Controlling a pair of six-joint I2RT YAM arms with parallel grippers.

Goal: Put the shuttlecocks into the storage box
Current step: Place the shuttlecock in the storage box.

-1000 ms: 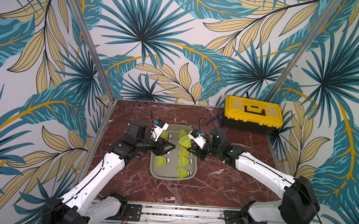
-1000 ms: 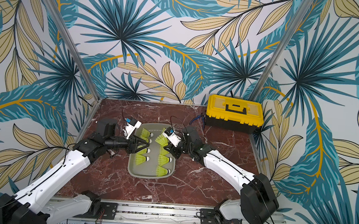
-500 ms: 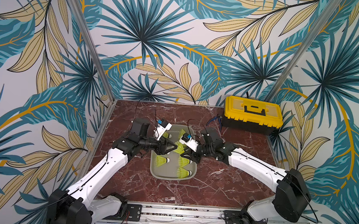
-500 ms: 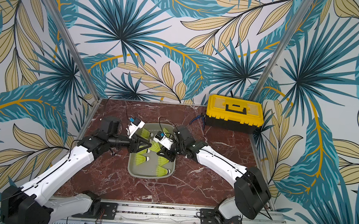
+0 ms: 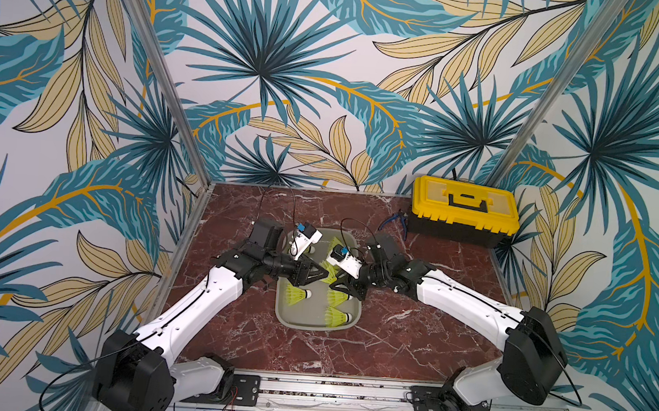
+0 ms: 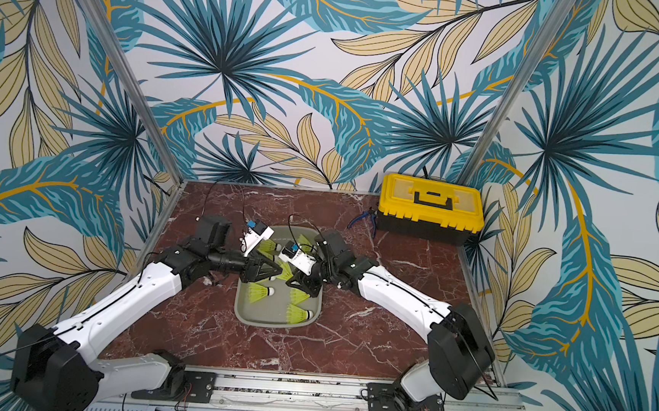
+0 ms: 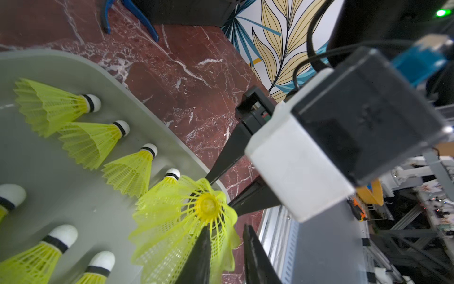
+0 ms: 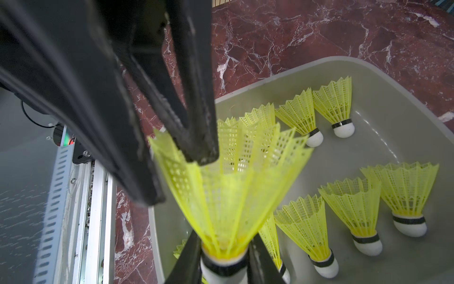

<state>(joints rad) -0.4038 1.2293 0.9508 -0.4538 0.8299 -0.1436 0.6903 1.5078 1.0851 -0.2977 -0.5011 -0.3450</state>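
Observation:
The grey storage box (image 5: 313, 326) (image 6: 272, 323) lies mid-table with several yellow-green shuttlecocks (image 5: 300, 293) (image 8: 356, 216) lying in it. Both grippers meet over its middle. My right gripper (image 8: 224, 265) (image 5: 337, 285) is shut on the dark-banded white tip of one shuttlecock (image 8: 228, 196) (image 7: 177, 221) (image 6: 285, 271). My left gripper (image 7: 226, 228) (image 5: 324, 273) is still closing on that same shuttlecock's skirt rim. One of its fingers (image 8: 201, 123) is inside the cone, the other outside. The held shuttlecock hangs just above the box (image 7: 49, 172).
A yellow-lidded black toolbox (image 5: 464, 212) stands at the back right, with blue-handled pliers (image 5: 398, 219) on the marble to the left of it. Patterned walls close in the left, back and right. A metal rail (image 5: 327, 389) runs along the front edge.
The right arm has carried its shuttlecock leftward over the box. The left gripper has moved right to meet it, and its jaws have narrowed around the skirt rim.

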